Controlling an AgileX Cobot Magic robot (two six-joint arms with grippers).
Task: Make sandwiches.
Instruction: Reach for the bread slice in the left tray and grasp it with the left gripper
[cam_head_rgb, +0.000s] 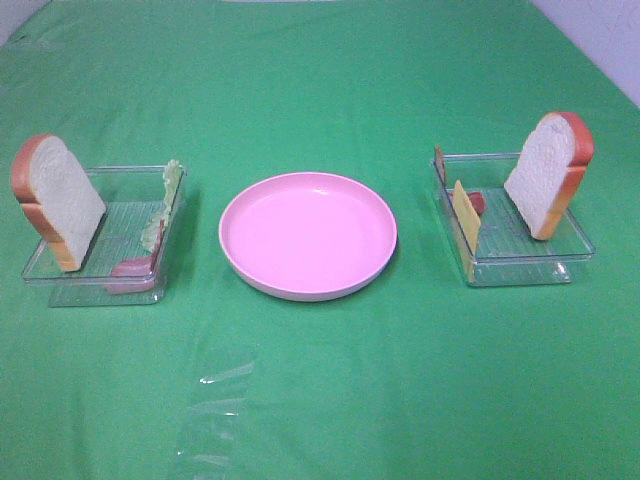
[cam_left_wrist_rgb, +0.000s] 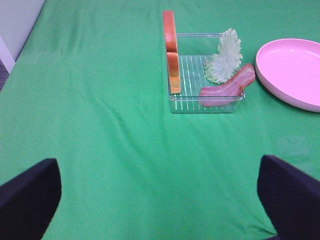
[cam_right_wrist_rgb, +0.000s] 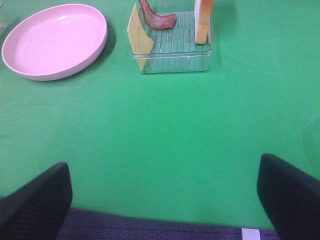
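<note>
No stacked sandwiches are in view; the parts sit apart in two clear trays. The left tray (cam_head_rgb: 95, 288) (cam_left_wrist_rgb: 200, 106) holds an upright bread slice (cam_head_rgb: 58, 200) (cam_left_wrist_rgb: 171, 50), lettuce (cam_head_rgb: 171, 188) (cam_left_wrist_rgb: 225, 57) and bacon (cam_head_rgb: 133, 268) (cam_left_wrist_rgb: 227, 87). In the right tray (cam_head_rgb: 520, 272) (cam_right_wrist_rgb: 172, 62) stand another bread slice (cam_head_rgb: 548, 175) (cam_right_wrist_rgb: 203, 20), yellow cheese (cam_head_rgb: 466, 225) (cam_right_wrist_rgb: 139, 37) and bacon (cam_head_rgb: 477, 203) (cam_right_wrist_rgb: 157, 19). My left gripper (cam_left_wrist_rgb: 160, 200) and right gripper (cam_right_wrist_rgb: 162, 200) are open, empty and well short of the trays. Neither shows in the high view.
An empty pink plate (cam_head_rgb: 308, 235) (cam_left_wrist_rgb: 292, 70) (cam_right_wrist_rgb: 55, 40) lies between the trays on the green cloth. A clear plastic wrinkle (cam_head_rgb: 215, 400) marks the cloth near the front. The table's front edge (cam_right_wrist_rgb: 150, 225) runs just below my right gripper.
</note>
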